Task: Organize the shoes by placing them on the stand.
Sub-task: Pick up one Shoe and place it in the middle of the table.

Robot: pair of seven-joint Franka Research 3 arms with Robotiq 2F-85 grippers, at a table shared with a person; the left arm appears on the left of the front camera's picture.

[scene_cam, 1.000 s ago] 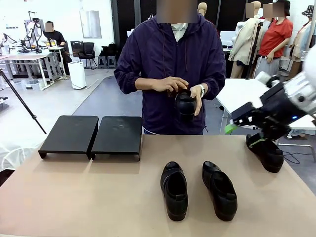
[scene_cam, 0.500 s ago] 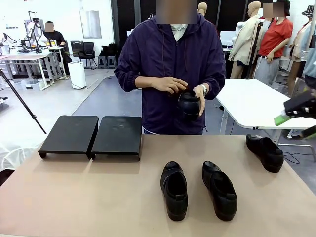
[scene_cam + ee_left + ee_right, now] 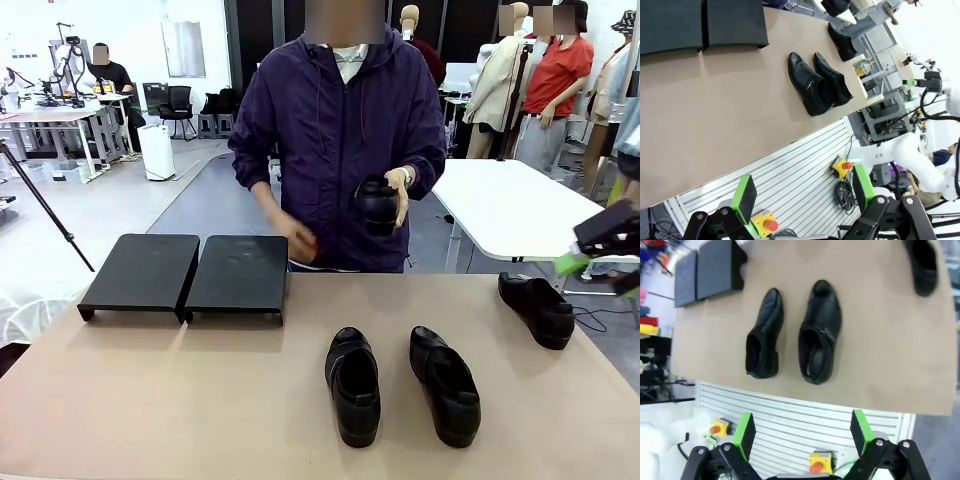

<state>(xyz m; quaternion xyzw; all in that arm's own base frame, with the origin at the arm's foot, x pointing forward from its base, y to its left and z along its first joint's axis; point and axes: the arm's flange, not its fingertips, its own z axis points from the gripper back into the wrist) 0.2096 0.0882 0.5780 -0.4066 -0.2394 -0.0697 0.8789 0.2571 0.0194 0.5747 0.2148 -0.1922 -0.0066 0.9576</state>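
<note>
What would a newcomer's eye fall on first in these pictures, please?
A person in a purple jacket stands across the table, holding one black shoe at chest height. Two more shoes lie side by side mid-table and a fourth shoe lies near the right edge, while the stand at far left has no shoe on it yet.
</note>
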